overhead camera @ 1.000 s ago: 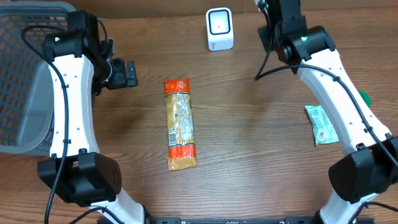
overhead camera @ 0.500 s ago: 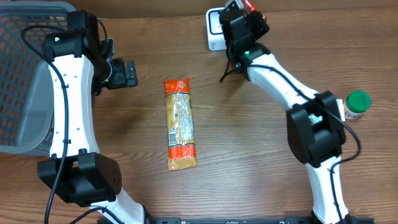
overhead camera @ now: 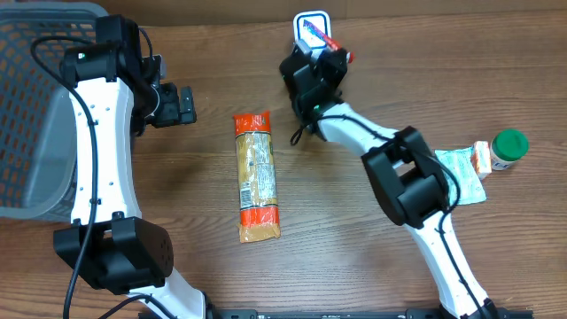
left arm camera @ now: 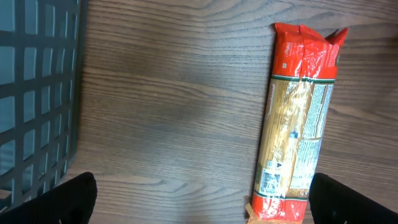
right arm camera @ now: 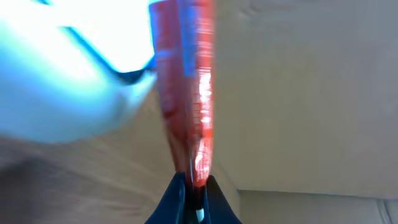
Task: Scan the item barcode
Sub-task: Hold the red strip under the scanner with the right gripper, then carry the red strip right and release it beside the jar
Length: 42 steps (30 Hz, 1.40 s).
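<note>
Right fingers [right arm camera: 179, 198] pinch the thin glossy red packet [right arm camera: 186, 93] by its edge; it looks light, floppy and slick, so grip the seam; left fingers [left arm camera: 68, 199] wide, empty.

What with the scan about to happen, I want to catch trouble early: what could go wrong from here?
1. The right tool pinches the red packet by only one thin edge, so the packet may slip or swing.
2. In the blurred wrist view the packet looks edge-on to the scanner, so the barcode may not face it.
3. The tool is working very close to the scanner and might knock it.
</note>
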Available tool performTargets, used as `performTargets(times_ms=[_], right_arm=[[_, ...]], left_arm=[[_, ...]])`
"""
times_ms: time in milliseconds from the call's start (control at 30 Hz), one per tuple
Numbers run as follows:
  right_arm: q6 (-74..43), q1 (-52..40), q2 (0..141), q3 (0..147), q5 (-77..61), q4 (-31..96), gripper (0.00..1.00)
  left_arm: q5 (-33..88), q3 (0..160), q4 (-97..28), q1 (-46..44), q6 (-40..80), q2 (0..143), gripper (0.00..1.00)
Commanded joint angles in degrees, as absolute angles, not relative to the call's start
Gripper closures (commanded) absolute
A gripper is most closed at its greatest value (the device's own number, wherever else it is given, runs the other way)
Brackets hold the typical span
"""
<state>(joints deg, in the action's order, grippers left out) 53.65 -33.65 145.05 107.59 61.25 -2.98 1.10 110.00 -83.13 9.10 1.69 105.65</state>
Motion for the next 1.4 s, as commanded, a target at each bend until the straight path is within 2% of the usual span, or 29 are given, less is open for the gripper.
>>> performTargets(times_ms=[0, 333, 767, 1067, 1167, 1267, 1367], right_arm=[[56.0, -33.4, 147.2, 107.6, 65.0, -3.6, 0.96], [63.5, -33.3, 147.9, 107.6, 69.6, -9.6, 0.96], [62.9, -33.8, 147.5, 107.6, 68.9, -10.5, 0.97], [59.4, -33.7, 139.9, 107.7, 68.7, -10.4, 0.97], [55.1, -33.7, 135.6, 107.7, 67.6, -5.7, 0.97], [46.3, -33.7, 130.2, 107.7, 62.4, 6.4, 0.97], [34.1, -33.7, 124.1, 107.7, 51.0, 21.5, 0.97]], left_arm=[[1.3, 111.0, -83.1, 9.0, 1.3, 104.2, 0.0], [1.3, 111.0, -83.1, 9.0, 1.3, 104.2, 0.0], [1.3, 111.0, -83.1, 9.0, 1.3, 104.2, 0.0], [1.3, 111.0, -83.1, 9.0, 1.3, 104.2, 0.0], [1.3, 111.0, -83.1, 9.0, 1.3, 104.2, 0.0], [1.3, 111.0, -83.1, 9.0, 1.3, 104.2, 0.0], [1.3, 111.0, -83.1, 9.0, 1.3, 104.2, 0.0]])
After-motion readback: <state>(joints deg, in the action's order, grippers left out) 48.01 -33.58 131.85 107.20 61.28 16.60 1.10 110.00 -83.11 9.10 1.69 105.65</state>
